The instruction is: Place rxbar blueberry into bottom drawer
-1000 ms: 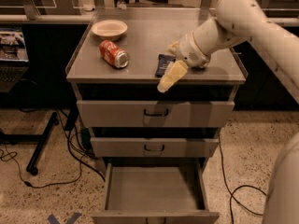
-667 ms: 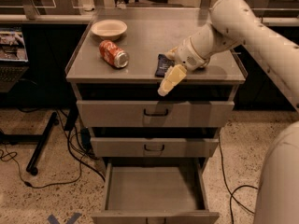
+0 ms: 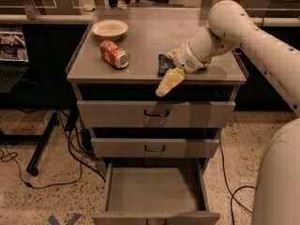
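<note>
The rxbar blueberry [image 3: 162, 63], a small dark navy bar, lies flat on the grey cabinet top [image 3: 145, 41] near its front edge, right of centre. My gripper [image 3: 164, 74] is right at the bar, reaching in from the right and hanging partly over the front edge. The bottom drawer [image 3: 154, 191] is pulled open below, and its wide grey inside is bare. The two shallower drawers above it are closed.
A red can [image 3: 114, 54] lies on its side on the top, left of the bar. A shallow pale bowl [image 3: 109, 29] stands at the back left. Cables [image 3: 70, 158] and a stand foot [image 3: 40, 149] lie on the floor at left. My arm [image 3: 262, 46] fills the right side.
The gripper has shifted very slightly down and to the left at the bar. The bar, the can and the drawers have not moved.
</note>
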